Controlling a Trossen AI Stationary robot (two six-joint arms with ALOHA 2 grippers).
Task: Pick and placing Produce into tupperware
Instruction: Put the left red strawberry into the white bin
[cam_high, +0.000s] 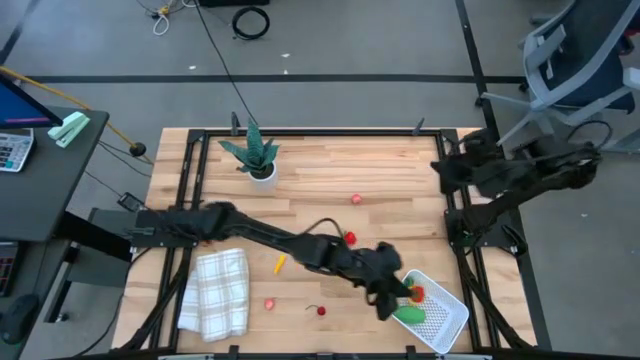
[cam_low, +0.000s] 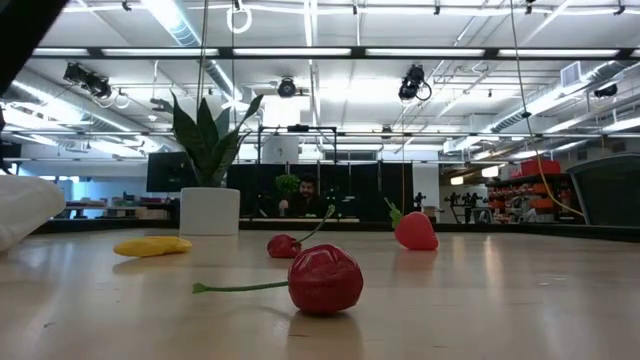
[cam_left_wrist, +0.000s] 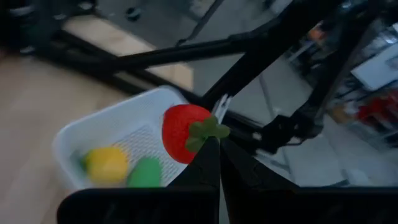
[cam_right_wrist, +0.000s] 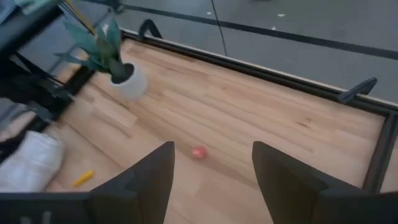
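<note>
The left hand pinches a red strawberry by its green leaves above the white tupperware, which sits at the tabletop's near right corner holding a green piece and a yellow pepper. The right hand, partly open, waits at the far right.

Wooden table, potted plant, checked cloth, white tupperware, scattered produce
</note>
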